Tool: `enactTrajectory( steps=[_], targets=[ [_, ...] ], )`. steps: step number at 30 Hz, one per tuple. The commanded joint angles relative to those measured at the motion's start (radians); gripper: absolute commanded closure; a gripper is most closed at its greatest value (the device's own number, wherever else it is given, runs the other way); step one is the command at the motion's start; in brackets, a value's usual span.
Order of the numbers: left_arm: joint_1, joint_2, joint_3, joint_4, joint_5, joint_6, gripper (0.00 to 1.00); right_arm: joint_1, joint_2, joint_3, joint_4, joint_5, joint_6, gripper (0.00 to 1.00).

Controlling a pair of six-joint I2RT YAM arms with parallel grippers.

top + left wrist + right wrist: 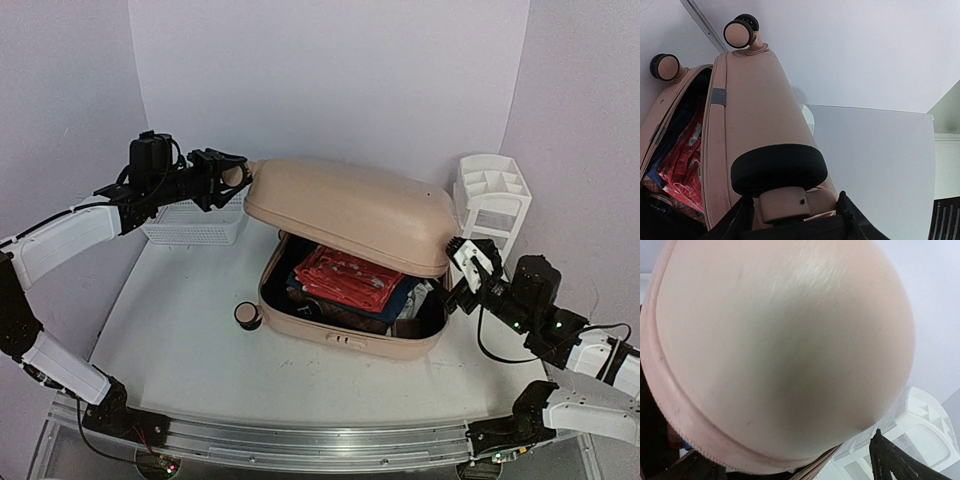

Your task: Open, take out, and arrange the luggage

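The peach-pink luggage lies in the middle of the table with its lid raised part way over the base. Red packets and dark items show inside. My left gripper is shut on the lid's black-and-beige caster wheel at the far left corner and holds it up. My right gripper is open at the lid's right corner, with the rim of the lid between its spread fingers. The red packets also show in the left wrist view.
A white mesh basket stands behind my left arm at the back left. A white drawer organizer stands upright at the back right, close behind my right gripper; it also shows in the right wrist view. A base wheel sticks out at the front left.
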Motion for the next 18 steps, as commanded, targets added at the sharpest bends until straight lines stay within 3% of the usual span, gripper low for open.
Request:
enactTrajectory(
  steps=[1, 7, 13, 18],
  targets=[
    [0.0, -0.023, 0.099, 0.181, -0.006, 0.02, 0.88, 0.007, 0.05, 0.081, 0.141, 0.025, -0.025, 0.02],
    [0.0, -0.024, 0.103, 0.181, -0.006, 0.021, 0.84, 0.006, 0.123, 0.125, 0.264, 0.058, -0.009, 0.02],
    [0.001, -0.021, 0.098, 0.181, -0.003, 0.021, 0.78, 0.007, 0.205, 0.253, 0.235, 0.11, 0.034, 0.03],
    [0.0, -0.023, 0.081, 0.181, -0.003, 0.024, 0.7, 0.007, 0.236, 0.318, 0.211, 0.113, 0.08, 0.32]
  ],
)
